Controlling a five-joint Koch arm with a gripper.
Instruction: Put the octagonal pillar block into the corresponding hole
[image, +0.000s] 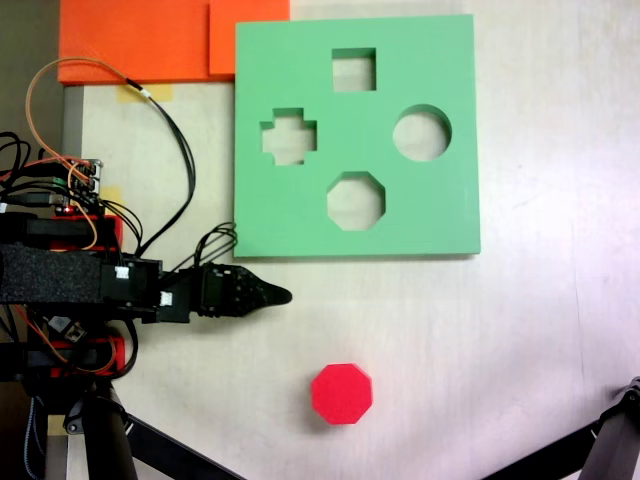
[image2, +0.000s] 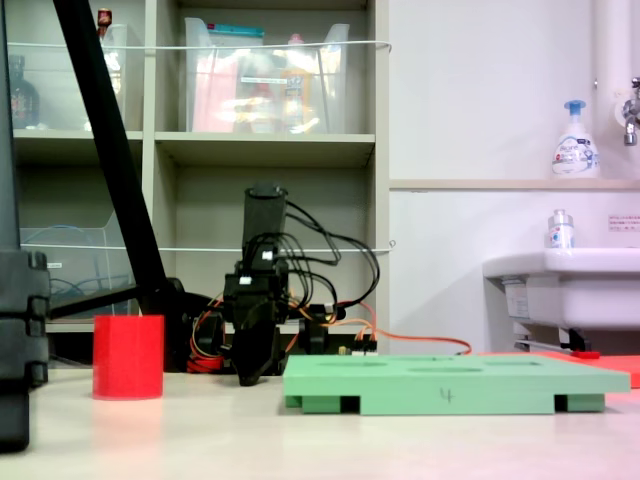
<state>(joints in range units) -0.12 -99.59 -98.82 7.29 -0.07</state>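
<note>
A fixed view showed the gripper (image: 283, 296), jaws seemingly together, empty, left of the block (image: 342, 393); it was already down at the table, clear of the block.

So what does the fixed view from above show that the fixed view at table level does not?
From above, a fixed view gives the board's cutout shapes: square, cross, round and the octagonal hole, plus the block's eight-sided top. At table level, a fixed view adds the shelves, sink and soap bottle, and the block's height. Both fixed views share the block, the board and the gripper, which is apart from the block.
</note>
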